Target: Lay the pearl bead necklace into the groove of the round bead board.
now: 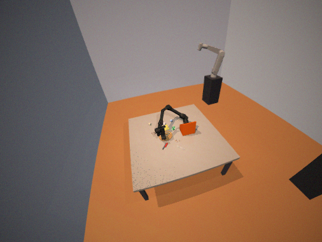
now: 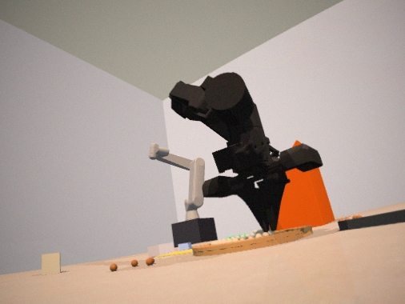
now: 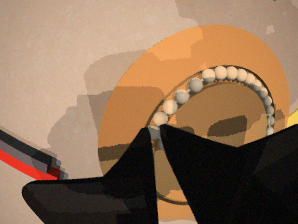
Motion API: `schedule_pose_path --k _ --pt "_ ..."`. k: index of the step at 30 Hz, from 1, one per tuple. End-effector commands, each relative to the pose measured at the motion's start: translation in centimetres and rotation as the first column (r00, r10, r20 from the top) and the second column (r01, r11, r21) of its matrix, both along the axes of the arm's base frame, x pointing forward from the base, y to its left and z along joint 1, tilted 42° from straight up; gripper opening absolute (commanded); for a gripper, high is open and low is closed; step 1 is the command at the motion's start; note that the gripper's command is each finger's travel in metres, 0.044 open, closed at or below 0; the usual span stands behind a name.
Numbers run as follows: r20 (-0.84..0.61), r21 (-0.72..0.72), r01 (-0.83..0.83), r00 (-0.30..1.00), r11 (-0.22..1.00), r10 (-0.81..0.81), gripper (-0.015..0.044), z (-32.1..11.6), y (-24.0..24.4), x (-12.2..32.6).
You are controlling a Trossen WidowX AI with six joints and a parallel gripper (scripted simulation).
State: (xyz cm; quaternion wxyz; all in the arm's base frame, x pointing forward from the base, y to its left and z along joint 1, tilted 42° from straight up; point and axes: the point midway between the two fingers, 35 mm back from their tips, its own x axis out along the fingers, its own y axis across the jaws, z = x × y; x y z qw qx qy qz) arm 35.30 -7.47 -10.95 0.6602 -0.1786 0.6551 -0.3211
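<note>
Claw [image 1: 164,138] [image 2: 270,230] [image 3: 153,132] nearly closed, and it looks to be pinching a bead near one end of the necklace [image 2: 259,233] [image 3: 221,73], a greyish bit showing right between the tips! That narrow grip makes sense: one small bead to guide, its neighbours left alone.

Out from the tips we go, and the pearls run away in a neat curve over the round board [image 1: 168,135] [image 2: 256,242] [image 3: 170,50], following the groove [image 3: 172,202] along the far side and round to the right, where the claw's own finger cuts off the view. Most of the visible string appears seated; the near stretch of groove shows bare. So this looks like the late part of the laying, with the held end probably wanting to go down into the track before a gentle release. Lift too soon and that bead could drag its neighbours out.

And the arm [image 1: 175,112] [image 2: 228,92]? Raised at the elbow, folded over from its base, wrist high, fingers pointing steeply down with the tips right at the board. Farther out, a yellow piece [image 1: 166,127] [image 2: 176,253] [image 3: 294,118] lies beside the board, and an orange block [image 1: 188,128] [image 2: 304,196] stands upright, apart from it.
</note>
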Motion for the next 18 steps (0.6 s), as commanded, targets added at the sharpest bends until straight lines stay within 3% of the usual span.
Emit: schedule_pose_path --k 1,14,18 --pt "0.000 0.000 0.000 1.000 1.000 0.000 0.0079 0.04 0.03 0.01" --pt "-0.005 -0.002 -0.003 1.000 1.000 0.003 0.0420 0.43 0.46 -0.03" --pt "-0.007 -0.002 -0.003 1.000 1.000 0.003 0.0440 0.47 0.42 -0.07"
